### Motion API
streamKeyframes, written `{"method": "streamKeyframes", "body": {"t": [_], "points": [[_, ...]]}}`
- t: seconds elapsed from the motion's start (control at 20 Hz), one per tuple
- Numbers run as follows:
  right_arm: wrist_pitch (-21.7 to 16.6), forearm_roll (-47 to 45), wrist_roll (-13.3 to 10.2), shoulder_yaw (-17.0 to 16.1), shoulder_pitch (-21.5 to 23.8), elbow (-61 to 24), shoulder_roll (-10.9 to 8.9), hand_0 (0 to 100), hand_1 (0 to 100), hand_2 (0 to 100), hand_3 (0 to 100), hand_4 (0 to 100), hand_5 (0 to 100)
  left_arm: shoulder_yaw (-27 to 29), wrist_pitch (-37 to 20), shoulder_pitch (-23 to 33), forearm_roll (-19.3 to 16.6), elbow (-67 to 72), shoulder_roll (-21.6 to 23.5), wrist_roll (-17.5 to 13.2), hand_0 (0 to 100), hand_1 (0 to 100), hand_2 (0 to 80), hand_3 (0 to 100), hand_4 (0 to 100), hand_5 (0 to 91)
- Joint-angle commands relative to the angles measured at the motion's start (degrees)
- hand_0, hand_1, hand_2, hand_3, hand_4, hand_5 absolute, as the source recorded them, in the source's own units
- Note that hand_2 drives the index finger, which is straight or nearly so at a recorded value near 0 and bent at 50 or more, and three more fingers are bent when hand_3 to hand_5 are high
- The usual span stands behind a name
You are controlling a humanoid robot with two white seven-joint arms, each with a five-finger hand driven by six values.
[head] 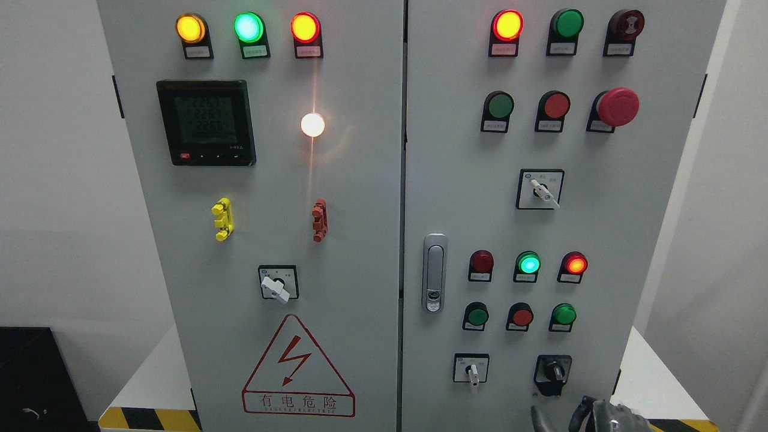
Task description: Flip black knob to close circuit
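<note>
Your target is the black knob [553, 373], low on the right-hand door of the cabinet [636, 198], at the bottom right of its control cluster. Its handle appears to run roughly up and down, tipped a little off vertical, though the dark body makes the exact angle hard to read. Just to its left sits a white selector switch [472, 370], so keep clear of that one.

Only your right hand [591, 415] shows, coming in at the bottom edge, below the knob and slightly to its right, near but not touching. It holds nothing; the dark fingers look loosely curled, though most of the hand is cut off. The knob lies up and a touch left from those fingers. Your left arm is out of sight, so the right is plainly the nearer.
</note>
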Motion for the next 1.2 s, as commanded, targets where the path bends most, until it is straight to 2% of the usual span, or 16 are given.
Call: {"method": "streamKeyframes", "body": {"t": [0.0,0.05,0.15,0.25,0.45,0.55,0.85,1.15], "points": [[-0.20,-14.69,-2.91,1.90,4.10,-5.21,0.02,0,10,44,70,69,62,0.00,0.00,0.35,0.00,0.00,0.01,-0.02,12,56,0.0,0,0,0.0],[-0.20,-17.94,-3.26,1.99,4.97,-5.65,-0.07,0,10,42,67,66,60,0.00,0.00,0.35,0.00,0.00,0.01,-0.02,12,56,0.0,0,0,0.0],[-0.20,-24.45,-4.23,1.99,6.64,-6.79,-0.07,0,11,34,54,55,52,0.00,0.00,0.35,0.00,0.00,0.01,-0.02,12,56,0.0,0,0,0.0],[-0.20,-30.43,-4.85,1.99,8.49,-7.58,-0.16,0,11,28,46,47,48,0.00,0.00,0.35,0.00,0.00,0.01,-0.02,12,56,0.0,0,0,0.0],[-0.46,-41.68,-5.02,1.99,12.18,-9.61,-0.34,0,9,21,39,39,38,0.00,0.00,0.35,0.00,0.00,0.01,-0.02,12,56,0.0,0,0,0.0],[-0.72,-46.17,-5.64,1.90,12.80,-10.22,-0.34,0,6,16,33,32,29,0.00,0.00,0.35,0.00,0.00,0.01,-0.02,12,56,0.0,0,0,0.0],[-9.59,-50.76,-5.73,1.90,16.93,-10.49,-0.51,0,1,9,25,22,17,0.00,0.00,0.35,0.00,0.00,-0.07,-0.02,12,56,0.0,0,0,0.0],[-16.10,-54.61,-5.29,2.08,20.36,-10.58,-0.51,0,0,5,21,18,14,0.00,0.00,0.35,0.00,0.00,0.01,-0.02,12,56,0.0,0,0,0.0]]}}
